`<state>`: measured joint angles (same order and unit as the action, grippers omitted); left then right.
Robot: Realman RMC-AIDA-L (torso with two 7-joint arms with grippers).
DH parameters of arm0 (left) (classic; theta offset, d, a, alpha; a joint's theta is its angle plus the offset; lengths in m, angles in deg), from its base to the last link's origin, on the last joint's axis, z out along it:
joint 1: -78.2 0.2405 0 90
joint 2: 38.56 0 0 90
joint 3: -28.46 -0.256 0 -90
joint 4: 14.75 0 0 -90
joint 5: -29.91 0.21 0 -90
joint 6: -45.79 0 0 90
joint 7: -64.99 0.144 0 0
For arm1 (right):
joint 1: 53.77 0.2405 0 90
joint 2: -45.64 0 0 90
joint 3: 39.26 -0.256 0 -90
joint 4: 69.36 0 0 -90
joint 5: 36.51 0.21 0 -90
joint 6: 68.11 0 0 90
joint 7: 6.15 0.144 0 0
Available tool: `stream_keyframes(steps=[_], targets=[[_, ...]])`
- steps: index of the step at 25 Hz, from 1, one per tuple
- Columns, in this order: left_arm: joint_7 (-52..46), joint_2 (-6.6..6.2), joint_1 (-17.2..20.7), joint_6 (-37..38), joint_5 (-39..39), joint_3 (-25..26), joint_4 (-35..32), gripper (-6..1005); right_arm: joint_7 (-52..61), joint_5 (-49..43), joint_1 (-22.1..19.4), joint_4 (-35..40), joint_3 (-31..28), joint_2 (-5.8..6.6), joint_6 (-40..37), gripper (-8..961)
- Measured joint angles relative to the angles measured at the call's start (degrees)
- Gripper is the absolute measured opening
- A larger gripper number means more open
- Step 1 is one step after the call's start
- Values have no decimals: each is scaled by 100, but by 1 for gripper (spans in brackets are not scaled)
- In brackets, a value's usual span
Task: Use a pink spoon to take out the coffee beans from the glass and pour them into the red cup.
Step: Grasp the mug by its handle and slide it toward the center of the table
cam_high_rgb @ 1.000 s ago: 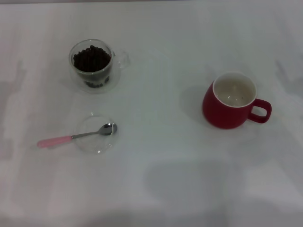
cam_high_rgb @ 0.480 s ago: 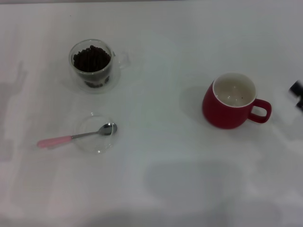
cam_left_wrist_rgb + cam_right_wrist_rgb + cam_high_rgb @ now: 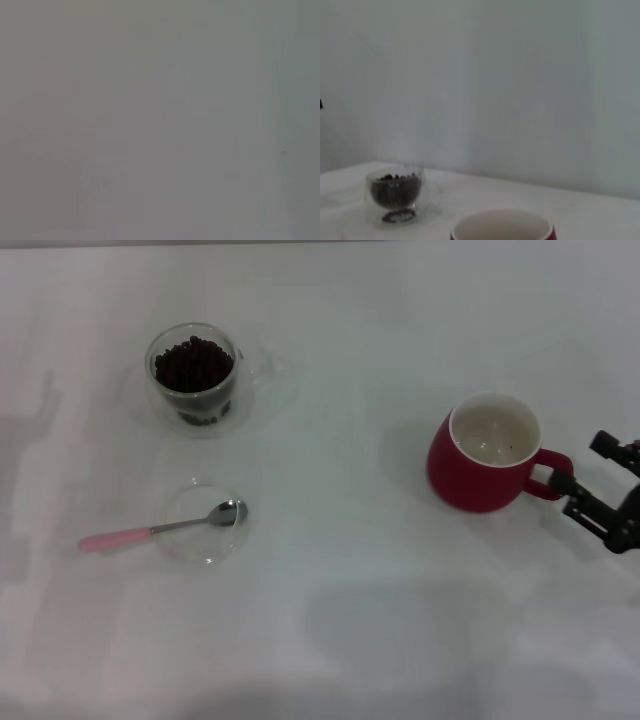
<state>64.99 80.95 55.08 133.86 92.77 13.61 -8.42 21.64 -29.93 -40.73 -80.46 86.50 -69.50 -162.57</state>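
You are looking down at a white tabletop (image 3: 330, 570) in the head view. The glass (image 3: 197, 380) is sitting in the upper left of the frame, its small clear handle pointing toward frame right, and the coffee beans (image 3: 193, 364) are filling its inner bowl as a dark heap. A dark band of marking is showing low on the glass wall, but it is too blurred for you to read. Below it, in the lower left, the pink spoon (image 3: 160, 528) is lying with its shiny bowl resting in a shallow clear dish (image 3: 204, 523) and its pink handle reaching out over the rim toward frame left. The red cup (image 3: 492, 453) is standing at the right of centre, well apart from the glass, white inside and handle pointing right. The right gripper (image 3: 590, 485) is showing at the right edge, just beside that handle, with its dark jaws standing apart and holding nothing. The left gripper is not appearing in any view.
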Motion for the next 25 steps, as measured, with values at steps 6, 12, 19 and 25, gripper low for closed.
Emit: stream_keyframes(steps=[6,12,19,25], targets=[[0,-10,26,14,0,0,-10,892,-99,-18,42,386,1,0,765,665],[0,-16,22,45,-2,1,-46,892,-234,28,82,521,-37,9,1131,652],[0,-28,-13,45,-29,4,-66,892,-433,26,120,685,-32,10,1326,637],[1,-34,-16,44,-52,34,-80,892,-625,-82,121,839,3,10,1345,624]])
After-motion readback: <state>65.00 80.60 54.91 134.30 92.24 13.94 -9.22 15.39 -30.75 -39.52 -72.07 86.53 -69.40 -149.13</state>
